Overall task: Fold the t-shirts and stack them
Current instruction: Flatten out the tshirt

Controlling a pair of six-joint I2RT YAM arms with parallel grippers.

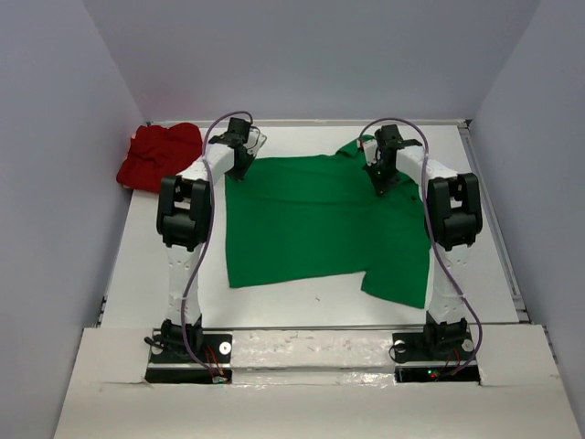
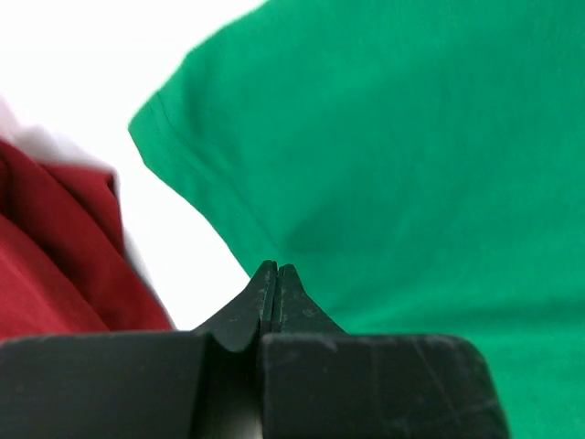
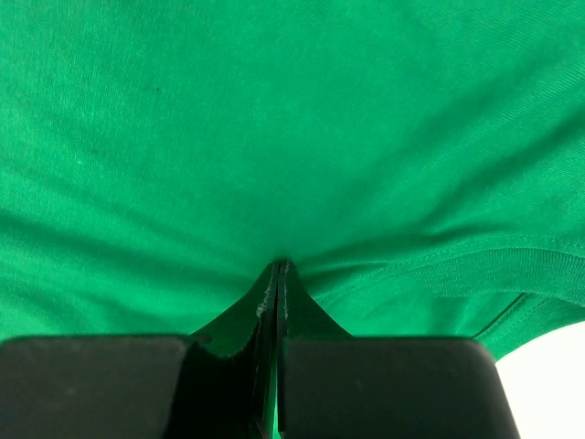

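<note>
Fold-and-stack job barely begun: the green t-shirt [image 1: 311, 219] lies spread almost flat on the white table [image 1: 274, 306]. No fold is made in it yet, and its near right corner hangs lower than the rest of the near hem.

At the shirt's far left corner, the left gripper [image 1: 240, 174] has its fingers pressed together, their tips right at the hem. The wrist view does not show whether any cloth is caught between them.

Near the shirt's far edge on the right, beside the collar, the right gripper [image 1: 382, 187] is clamped on the green cloth, which puckers toward its closed fingertips.

The red t-shirt [image 1: 160, 155] sits in a crumpled heap beyond the green shirt's far left corner, near it but not touching, unfolded and with neither arm on it.

Judged from this, nearly all the work is left: both shirts need folding, then one must be laid on the other.

No bin, basket or tray shows in any view, so the stack looks set to be built on the table surface itself.
</note>
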